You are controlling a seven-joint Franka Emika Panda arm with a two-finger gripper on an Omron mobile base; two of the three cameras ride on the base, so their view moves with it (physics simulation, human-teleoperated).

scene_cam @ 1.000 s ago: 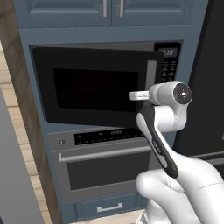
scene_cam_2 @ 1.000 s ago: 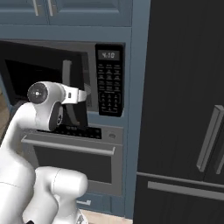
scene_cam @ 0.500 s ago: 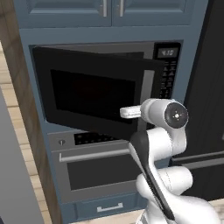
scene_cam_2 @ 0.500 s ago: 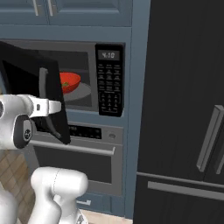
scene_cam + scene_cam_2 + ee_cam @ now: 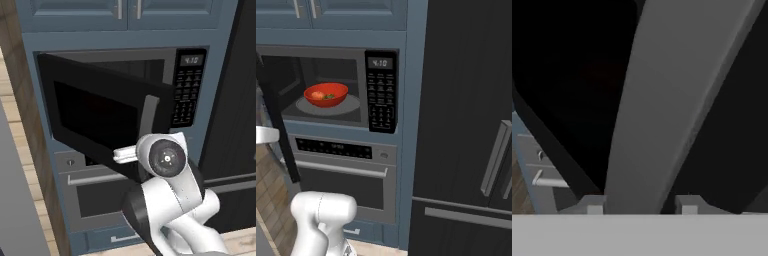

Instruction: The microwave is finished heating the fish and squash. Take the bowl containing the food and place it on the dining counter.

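The microwave (image 5: 381,95) stands with its dark glass door (image 5: 95,115) swung partly out to the left. Inside, on the turntable, sits the red bowl (image 5: 326,94), holding the food: an orange lump (image 5: 318,95) and a small green piece (image 5: 330,96). My gripper (image 5: 642,205) is closed around the door's curved grey handle (image 5: 662,100), one fingertip on each side of it. In the left base view the hand (image 5: 127,154) sits low on the handle (image 5: 149,117), in front of the door. The dining counter is out of view.
A built-in oven (image 5: 346,180) with a horizontal bar handle sits right below the microwave. A tall black fridge (image 5: 466,125) fills the right side. Blue cabinets (image 5: 125,10) hang above. A wood panel (image 5: 20,125) borders the left. The open door's edge (image 5: 278,125) juts into the room.
The microwave door has swung from slightly ajar to well open, with my hand drawing back and down on its handle. The bowl has come fully into sight in the right base view.
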